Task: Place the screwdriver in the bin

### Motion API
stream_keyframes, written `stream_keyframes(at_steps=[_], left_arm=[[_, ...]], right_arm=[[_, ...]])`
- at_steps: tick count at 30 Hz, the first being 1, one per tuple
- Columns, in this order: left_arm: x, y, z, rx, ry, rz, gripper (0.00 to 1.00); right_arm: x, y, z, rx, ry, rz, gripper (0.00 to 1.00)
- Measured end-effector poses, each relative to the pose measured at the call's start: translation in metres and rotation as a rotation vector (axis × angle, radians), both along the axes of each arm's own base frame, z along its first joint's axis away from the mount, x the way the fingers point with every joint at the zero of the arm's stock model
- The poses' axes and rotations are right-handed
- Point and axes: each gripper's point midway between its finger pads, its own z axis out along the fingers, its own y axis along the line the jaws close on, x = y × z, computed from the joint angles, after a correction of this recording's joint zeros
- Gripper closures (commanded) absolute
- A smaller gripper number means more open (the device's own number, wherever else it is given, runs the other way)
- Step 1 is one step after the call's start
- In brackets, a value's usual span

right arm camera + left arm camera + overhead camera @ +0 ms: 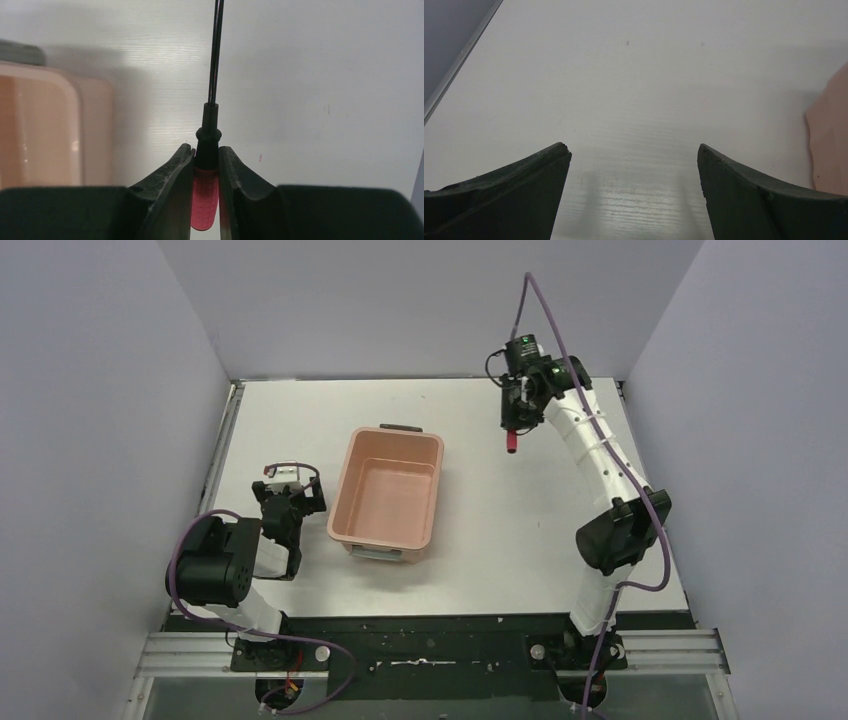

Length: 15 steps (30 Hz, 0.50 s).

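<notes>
Right fingers: my right gripper [206, 150] is clamped on the small red-handled screwdriver with the thin black shaft [209, 125], one pad on each side of the handle where it meets the black collar.
Screwdriver axis: it lies across my fingers' own line, with the shaft out to the far side and the red grip out to the near side.
Screwdriver place: it is in my right hold [513, 425], which appears lifted off the white table [500, 540], over the far right part.
Bin: the rectangular salmon-pink plastic tub with grey end handles [345, 490] sits mid-table with nothing visible inside, its long side running near to far.
Key relation: the bin lies to my left of the screwdriver and somewhat nearer the bases, well apart from it. In the right wrist view its rounded corner [40, 130] shows at the left edge.
Next move, my judgement: carry leftward until the shaft is over the opening, then release.
Left fingers: my left gripper [634, 150] is spread wide and holds nothing, just beside the bin's left wall [831, 145].
Nearer arm: the left is nearer the bin, but the right has the tool.
</notes>
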Motion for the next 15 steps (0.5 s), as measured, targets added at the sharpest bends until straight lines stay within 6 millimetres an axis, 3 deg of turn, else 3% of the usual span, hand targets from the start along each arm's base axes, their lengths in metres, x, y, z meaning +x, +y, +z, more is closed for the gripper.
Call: stream_keyframes(at_steps=[2, 4, 7, 10, 12, 15], left_arm=[[0.0, 0.0, 0.0, 0.0, 0.0, 0.0, 0.03], [0.0, 0.0, 0.0, 0.0, 0.0, 0.0, 0.03], [0.0, 0.0, 0.0, 0.0, 0.0, 0.0, 0.03], [0.0, 0.0, 0.0, 0.0, 0.0, 0.0, 0.03], [0.0, 0.0, 0.0, 0.0, 0.0, 0.0, 0.03], [0.0, 0.0, 0.0, 0.0, 0.0, 0.0, 0.03]], right_arm=[[-0.006, 0.029, 0.015, 0.011, -0.062, 0.033, 1.0], [-0.017, 0.076, 0.029, 0.042, -0.138, 0.102, 1.0], [-0.044, 0.161, 0.045, 0.129, -0.254, 0.244, 1.0], [-0.082, 0.235, 0.049, 0.209, -0.313, 0.384, 1.0], [-0.099, 0.266, 0.046, 0.242, -0.338, 0.437, 1.0], [-0.104, 0.288, 0.028, 0.255, -0.35, 0.452, 1.0]])
